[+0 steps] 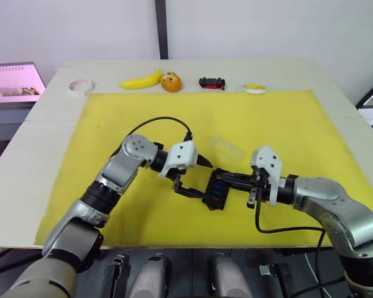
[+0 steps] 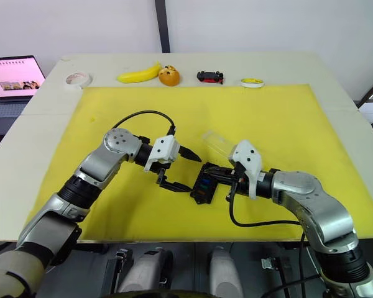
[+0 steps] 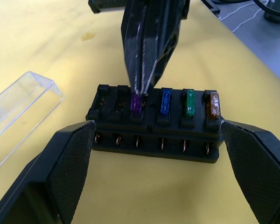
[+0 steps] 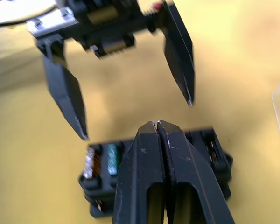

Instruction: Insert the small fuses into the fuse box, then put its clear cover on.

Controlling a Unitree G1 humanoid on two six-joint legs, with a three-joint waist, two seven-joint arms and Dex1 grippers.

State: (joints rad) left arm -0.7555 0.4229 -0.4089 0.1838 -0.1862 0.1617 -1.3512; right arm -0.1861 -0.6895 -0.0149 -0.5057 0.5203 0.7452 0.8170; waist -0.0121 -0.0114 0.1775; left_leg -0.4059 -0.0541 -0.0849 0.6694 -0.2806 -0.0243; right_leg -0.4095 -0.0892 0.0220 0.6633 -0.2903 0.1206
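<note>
Bright even light, right wrist blurred

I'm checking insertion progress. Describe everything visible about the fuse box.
The fuse box is a black plastic block lying flat on the yellow mat, between the open fingers of the left gripper, which do not touch it. Its upper row holds purple, blue, green and orange fuses; two slots beside the purple fuse stand empty. Small metal contacts line its front. The right gripper, shut, presses on the purple fuse. The clear cover lies apart, beside it.

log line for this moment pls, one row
right gripper shut on purple fuse, at fuse box slot | left gripper open, flanking box | blue, green, orange seated | clear cover off, beside box
</note>
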